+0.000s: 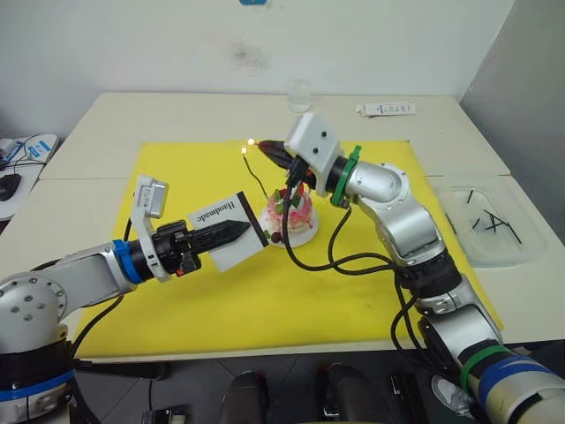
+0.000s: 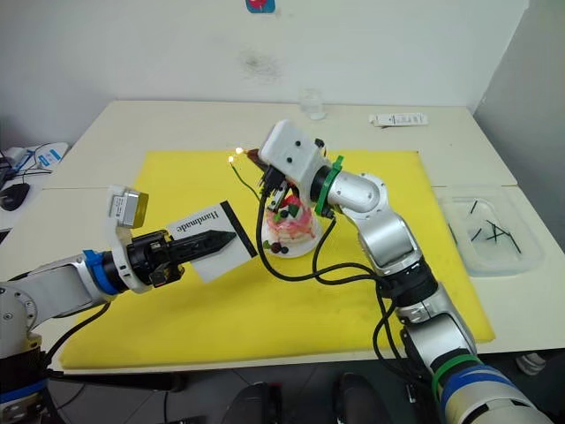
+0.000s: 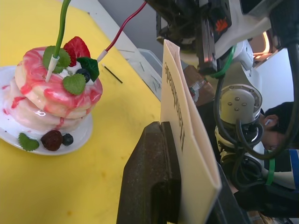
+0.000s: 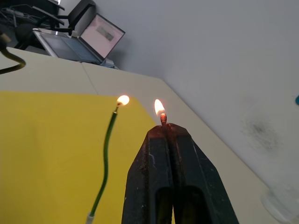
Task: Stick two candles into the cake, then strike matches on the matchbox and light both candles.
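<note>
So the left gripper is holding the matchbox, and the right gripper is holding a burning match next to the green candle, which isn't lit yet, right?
Not quite: the green candle is already lit. The right wrist view shows a small flame at its tip, beside the burning match pinched in the right gripper. The left gripper does hold the matchbox.

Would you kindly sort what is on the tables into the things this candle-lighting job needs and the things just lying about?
Job:
cake on its plate
green candle, lit
red candle
burning match in the right gripper
matchbox in the left gripper
spare matches in the clear tray

Lying about:
glass
remote
yellow mat
</note>
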Robot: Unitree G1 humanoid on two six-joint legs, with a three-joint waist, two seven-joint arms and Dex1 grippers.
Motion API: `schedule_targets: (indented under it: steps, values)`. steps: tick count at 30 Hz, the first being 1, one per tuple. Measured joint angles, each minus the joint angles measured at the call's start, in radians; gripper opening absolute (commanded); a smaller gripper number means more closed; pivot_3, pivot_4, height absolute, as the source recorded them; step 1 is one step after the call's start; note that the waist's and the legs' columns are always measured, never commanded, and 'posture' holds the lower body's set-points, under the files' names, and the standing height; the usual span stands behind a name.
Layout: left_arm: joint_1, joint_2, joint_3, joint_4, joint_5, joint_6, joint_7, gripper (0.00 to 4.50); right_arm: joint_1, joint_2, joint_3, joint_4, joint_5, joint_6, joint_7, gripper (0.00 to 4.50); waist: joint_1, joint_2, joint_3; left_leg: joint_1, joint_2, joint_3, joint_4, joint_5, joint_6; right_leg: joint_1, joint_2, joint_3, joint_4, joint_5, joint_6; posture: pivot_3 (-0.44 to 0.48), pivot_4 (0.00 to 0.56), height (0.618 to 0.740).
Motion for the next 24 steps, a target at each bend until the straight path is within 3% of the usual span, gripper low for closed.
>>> schedule_targets:
  steps: [6, 12, 18, 24]
  values:
    - [-0.021, 0.0, -0.03, 0.008, 0.0, -0.008, -0.018, 0.0, 0.096, -0.047, -0.009, -0.145, 0.051, 0.083, 0.055, 0.01, 0.0, 0.0, 0.0, 0.0, 0.0, 0.0, -0.002, 0.0, 0.0, 0.0, 0.0, 0.0, -0.002, -0.001, -0.001, 0.0, 0.15, 0.74]
    - [-0.057, 0.001, -0.071, 0.021, 0.017, -0.007, -0.063, 0.0, 0.2, -0.176, -0.043, -0.369, 0.143, 0.229, 0.126, 0.01, 0.002, 0.0, 0.0, 0.0, 0.0, 0.0, -0.005, 0.0, 0.0, 0.0, 0.0, 0.0, -0.004, -0.001, -0.001, 0.0, 0.15, 0.74]
    - [-0.079, 0.004, -0.108, 0.012, 0.022, -0.003, -0.107, 0.0, 0.349, -0.338, -0.2, -0.548, 0.236, 0.349, 0.139, 0.01, 0.004, 0.0, 0.0, 0.0, -0.001, 0.001, -0.007, 0.0, 0.0, 0.0, 0.0, 0.0, -0.006, -0.001, -0.001, 0.0, 0.15, 0.74]
    - [-0.086, 0.001, -0.149, -0.048, 0.061, -0.012, -0.128, 0.0, 0.52, -0.455, -0.375, -0.579, 0.231, 0.389, 0.089, 0.01, 0.002, 0.0, 0.0, 0.0, -0.001, 0.002, -0.009, 0.0, 0.0, 0.0, 0.0, 0.0, -0.009, -0.001, -0.001, 0.0, 0.15, 0.74]
